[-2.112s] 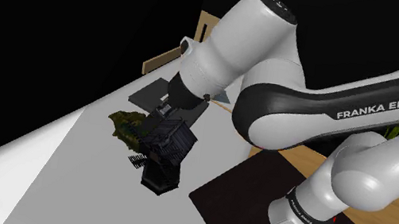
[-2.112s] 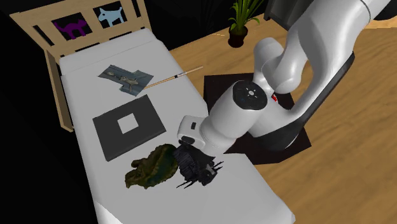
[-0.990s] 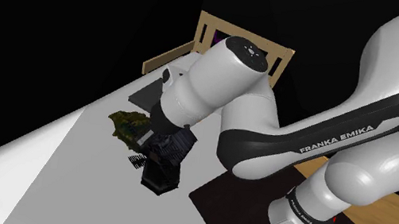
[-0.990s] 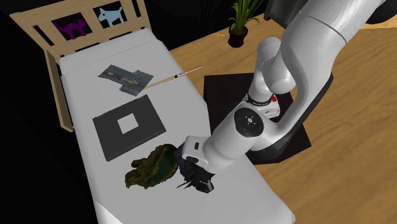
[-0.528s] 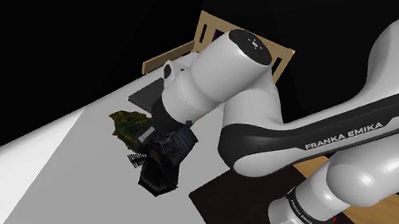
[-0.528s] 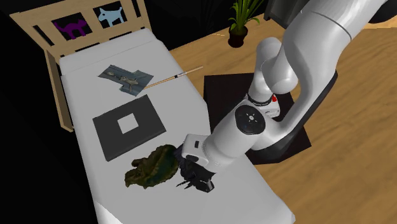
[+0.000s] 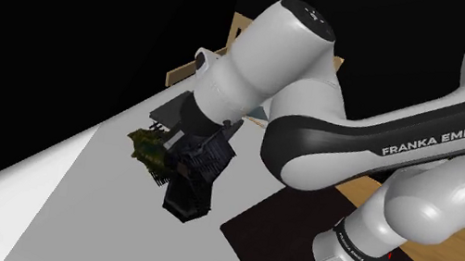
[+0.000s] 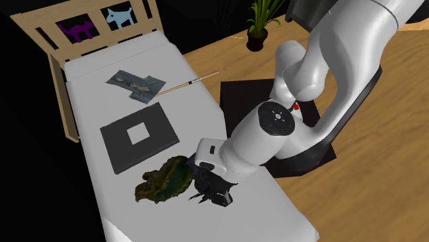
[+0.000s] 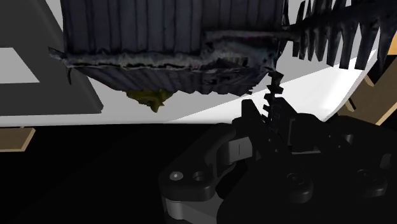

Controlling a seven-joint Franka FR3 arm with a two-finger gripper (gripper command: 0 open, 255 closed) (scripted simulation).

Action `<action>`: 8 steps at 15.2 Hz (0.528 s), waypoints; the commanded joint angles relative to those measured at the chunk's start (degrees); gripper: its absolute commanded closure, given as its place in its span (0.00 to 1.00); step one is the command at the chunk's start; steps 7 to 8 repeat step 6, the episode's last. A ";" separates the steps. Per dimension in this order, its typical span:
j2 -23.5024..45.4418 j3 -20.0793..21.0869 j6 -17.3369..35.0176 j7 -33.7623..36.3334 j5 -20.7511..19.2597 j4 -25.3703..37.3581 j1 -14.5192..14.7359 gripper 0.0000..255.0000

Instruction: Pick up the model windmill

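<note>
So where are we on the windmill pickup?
Done: the approach. The gripper is down on the dark windmill near the edge of the white bed, and the wrist view has the windmill close up. In hand: the grasp, though I cannot tell whether it has closed. Left: a clear lift. The windmill looks low by the bed surface, beside the olive-green crumpled thing.

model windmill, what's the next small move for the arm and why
Probably a short straight lift. The gripper is down on the dark model windmill, and a green crumpled heap lies right beside it on the white bed, so moving sideways could snag it.
</note>
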 commanded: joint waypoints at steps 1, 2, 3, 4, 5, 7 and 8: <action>-1.17 -1.12 -1.90 -0.81 0.77 0.95 0.86 1.00; -1.65 -1.58 -2.79 -1.15 1.08 1.36 1.19 1.00; -2.11 -2.02 -3.67 -1.46 1.34 1.79 1.48 1.00; -2.56 -2.45 -4.54 -1.75 1.58 2.23 1.76 1.00; -2.63 -2.51 -4.68 -1.80 1.62 2.29 1.79 1.00; -2.63 -2.51 -4.68 -1.80 1.63 2.29 1.79 1.00; -2.63 -2.51 -4.68 -1.80 1.63 2.29 1.79 1.00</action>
